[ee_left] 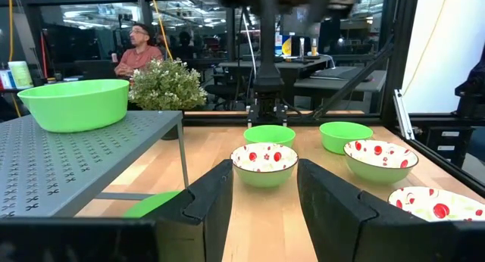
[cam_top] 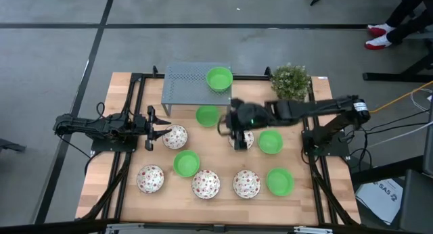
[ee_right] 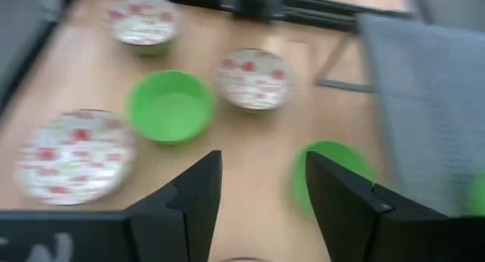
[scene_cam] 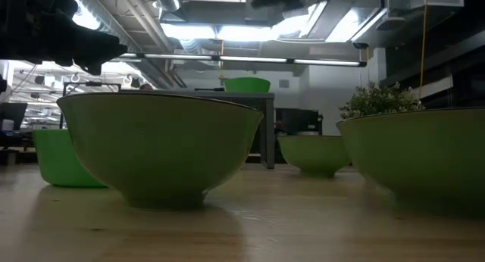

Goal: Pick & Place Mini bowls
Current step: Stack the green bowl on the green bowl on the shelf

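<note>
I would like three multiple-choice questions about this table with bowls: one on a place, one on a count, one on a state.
1. What stands on the grey shelf?
A. a green bowl
B. a patterned bowl
C. the plant

2. How many plain green bowls show from above?
A. three
B. five
C. eight

3. The left gripper is:
A. open and empty
B. shut on a bowl
C. holding the plant

Key: 1 A, its base rests on the shelf top. 2 B, one on the shelf, four on the table. 3 A, fingers apart, nothing between.

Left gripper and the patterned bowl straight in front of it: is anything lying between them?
No. In the left wrist view, only bare table separates the open left gripper from the patterned bowl.
</note>
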{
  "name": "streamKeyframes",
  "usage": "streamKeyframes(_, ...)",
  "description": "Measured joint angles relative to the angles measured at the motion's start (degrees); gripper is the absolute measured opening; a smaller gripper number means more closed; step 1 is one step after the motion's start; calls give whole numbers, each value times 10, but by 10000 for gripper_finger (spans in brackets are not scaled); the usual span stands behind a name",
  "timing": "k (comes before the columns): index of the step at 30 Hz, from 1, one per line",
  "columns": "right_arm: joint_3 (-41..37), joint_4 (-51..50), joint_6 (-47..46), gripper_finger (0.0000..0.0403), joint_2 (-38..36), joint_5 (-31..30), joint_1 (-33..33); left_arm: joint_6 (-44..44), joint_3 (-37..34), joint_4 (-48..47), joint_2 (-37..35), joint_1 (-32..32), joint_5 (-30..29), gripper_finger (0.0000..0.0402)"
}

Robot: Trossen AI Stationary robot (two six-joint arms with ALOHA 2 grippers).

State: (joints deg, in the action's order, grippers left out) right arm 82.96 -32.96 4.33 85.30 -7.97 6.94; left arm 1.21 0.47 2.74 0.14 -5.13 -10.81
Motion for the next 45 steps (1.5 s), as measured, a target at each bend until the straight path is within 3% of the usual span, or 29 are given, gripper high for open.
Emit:
streamKeyframes(8, 0, -1, -183, 189, 35, 1, 141, 0, 0, 0, 0, 0, 0, 143)
streamKeyframes(15, 0, 0, -328, 189, 66, 6, 216, 0, 0, 0, 0, 0, 0, 143)
streamKeyframes(26, 0, -100, -528, 189, 84, 166, 253, 0, 0, 0, 0, 0, 0, 143)
streamKeyframes(31, 0, -162, -592, 189, 84, 207, 267, 0, 0, 0, 0, 0, 0, 143)
streamKeyframes(36, 0, -201, -639, 189, 84, 206, 287, 0, 0, 0, 0, 0, 0, 143)
streamKeyframes(45, 0, -244, -688, 189, 84, 119, 308, 0, 0, 0, 0, 0, 0, 143)
